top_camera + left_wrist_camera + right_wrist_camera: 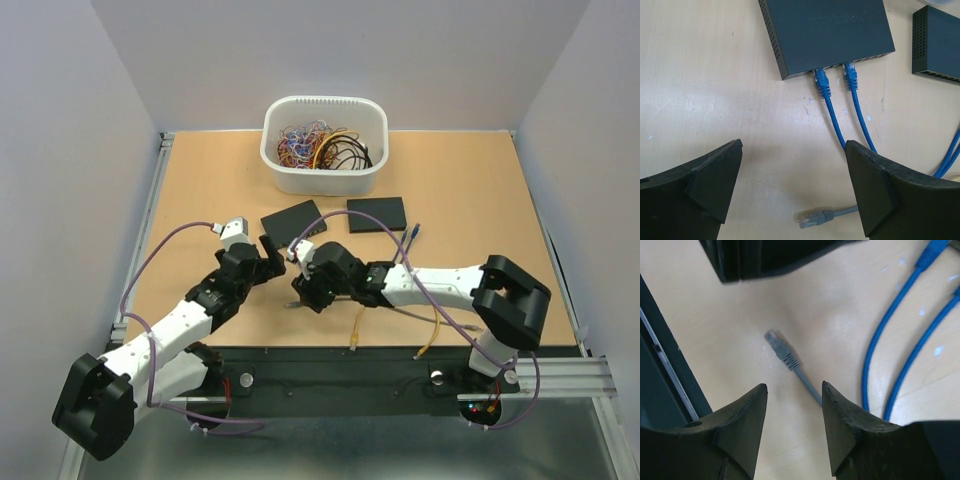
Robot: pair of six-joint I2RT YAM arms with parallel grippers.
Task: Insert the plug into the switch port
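The switch (pixel 825 30) is a flat black box; its port row (pixel 872 57) faces me, with two blue cables (pixel 829 100) plugged into it. From above, this switch (pixel 298 222) sits mid-table. A thin yellow cable (pixel 357 325) lies near the front edge beside the right arm, the plug (pixel 352 346) a tiny tip, in no gripper. My left gripper (pixel 794 185) is open above bare table, short of the switch. My right gripper (pixel 792 390) is open and empty, just behind a grey connector (pixel 780 347).
A second black box (pixel 937 45) lies right of the first. A white bin (pixel 324 143) of tangled cables stands at the back. The grey connector (pixel 815 218) lies between the two grippers. Blue cables (pixel 900 340) run right of the right gripper. The table's dark front rail (pixel 665 375) is close.
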